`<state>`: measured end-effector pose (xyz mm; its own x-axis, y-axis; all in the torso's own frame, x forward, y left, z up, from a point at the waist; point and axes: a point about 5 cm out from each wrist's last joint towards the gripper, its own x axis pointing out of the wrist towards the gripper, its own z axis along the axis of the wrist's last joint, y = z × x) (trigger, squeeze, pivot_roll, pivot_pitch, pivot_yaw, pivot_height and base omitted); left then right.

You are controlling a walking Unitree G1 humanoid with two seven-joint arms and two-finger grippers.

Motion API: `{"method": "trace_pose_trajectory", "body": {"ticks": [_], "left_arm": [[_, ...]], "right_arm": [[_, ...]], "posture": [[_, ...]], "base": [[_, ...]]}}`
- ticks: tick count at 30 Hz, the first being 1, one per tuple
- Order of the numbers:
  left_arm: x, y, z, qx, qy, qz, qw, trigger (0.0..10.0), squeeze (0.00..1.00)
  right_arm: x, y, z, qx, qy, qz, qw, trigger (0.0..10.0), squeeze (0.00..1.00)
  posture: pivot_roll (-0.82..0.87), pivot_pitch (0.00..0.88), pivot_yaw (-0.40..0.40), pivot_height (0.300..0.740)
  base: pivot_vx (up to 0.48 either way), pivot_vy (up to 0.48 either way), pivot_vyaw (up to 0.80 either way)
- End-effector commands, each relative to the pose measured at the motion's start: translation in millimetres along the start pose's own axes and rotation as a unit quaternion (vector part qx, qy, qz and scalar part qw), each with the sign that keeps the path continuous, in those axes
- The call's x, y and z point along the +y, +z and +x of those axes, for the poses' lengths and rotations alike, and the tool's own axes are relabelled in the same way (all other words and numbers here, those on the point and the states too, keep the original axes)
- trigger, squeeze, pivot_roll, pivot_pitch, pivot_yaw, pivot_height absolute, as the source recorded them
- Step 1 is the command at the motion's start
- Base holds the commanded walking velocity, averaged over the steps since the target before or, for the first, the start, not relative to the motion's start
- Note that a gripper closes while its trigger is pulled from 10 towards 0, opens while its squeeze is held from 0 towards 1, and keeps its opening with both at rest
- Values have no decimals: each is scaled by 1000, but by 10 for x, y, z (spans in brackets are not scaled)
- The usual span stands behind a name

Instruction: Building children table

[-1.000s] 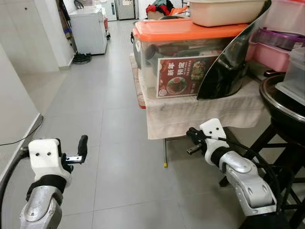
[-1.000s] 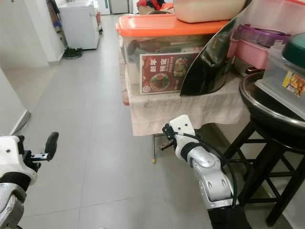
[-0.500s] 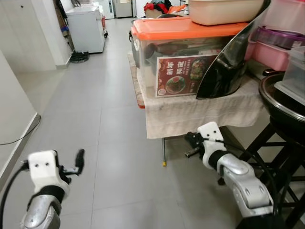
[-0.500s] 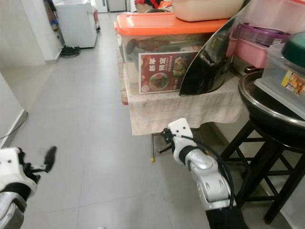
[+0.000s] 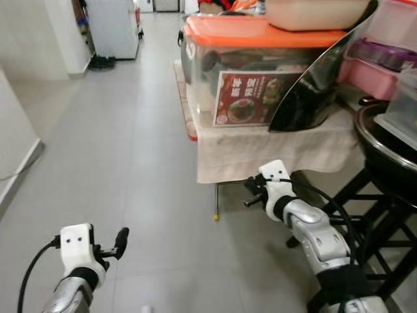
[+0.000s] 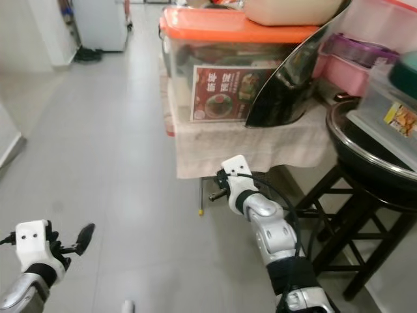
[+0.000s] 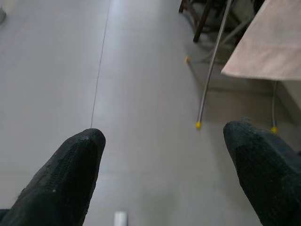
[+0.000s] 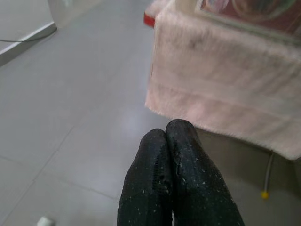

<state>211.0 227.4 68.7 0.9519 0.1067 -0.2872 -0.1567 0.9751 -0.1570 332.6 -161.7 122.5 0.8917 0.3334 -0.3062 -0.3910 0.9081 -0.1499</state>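
My left gripper [image 5: 117,242] hangs low over the grey floor tiles, at the near left. Its black fingers [image 7: 70,174] stand wide apart with nothing between them, so it is open. My right gripper [image 5: 250,195] is held out in front of a cloth-covered folding table [image 5: 273,153], just below the cloth's hem. Its fingertips [image 8: 167,134] are pressed together on nothing, so it is shut. An orange-lidded clear box [image 5: 254,32] with a red menu card [image 5: 246,98] sits on that table.
A black curved panel [image 5: 313,91] leans against the box. Pink containers [image 5: 378,72] and a black pan [image 5: 384,150] on a dark stool crowd the right. A grey tiled corridor [image 5: 124,130] runs ahead to a white appliance [image 5: 114,26]. A white wall corner [image 5: 16,150] stands at the left.
The camera has moved forward and tilted down. The left arm has sunk lower; the left gripper now hangs nearer the floor. The right gripper has shifted slightly left and stays shut.
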Motion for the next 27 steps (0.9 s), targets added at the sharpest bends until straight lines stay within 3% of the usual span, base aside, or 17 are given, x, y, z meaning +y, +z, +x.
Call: {"method": "trace_pose_trajectory", "body": {"ticks": [1, 9, 18, 24, 27], "left_arm": [[50, -85, -10, 16, 0, 6, 1000, 10000, 0], [136, -115, 43, 23, -6, 22, 999, 10000, 0], [211, 145, 95, -17, 5, 42, 999, 10000, 0], [177, 223, 117, -36, 4, 41, 998, 10000, 0], [127, 361, 141, -63, 3, 46, 997, 10000, 0]], "right_arm": [[-50, -125, -15, 22, -11, 21, 999, 10000, 0], [-174, -214, -20, 30, -30, 37, 998, 10000, 0], [-185, -125, -8, -6, -25, 43, 999, 10000, 0], [-201, -117, -27, -12, -25, 34, 999, 10000, 0], [-227, -89, -41, -21, -23, 23, 999, 10000, 0]], "posture": [[39, 77, -50, 720], [53, 86, -39, 690], [63, 81, -25, 655], [63, 80, -22, 655], [65, 74, -21, 655]], "base": [[0, 0, 0], [0, 0, 0], [0, 0, 0], [0, 0, 0], [0, 0, 0]]}}
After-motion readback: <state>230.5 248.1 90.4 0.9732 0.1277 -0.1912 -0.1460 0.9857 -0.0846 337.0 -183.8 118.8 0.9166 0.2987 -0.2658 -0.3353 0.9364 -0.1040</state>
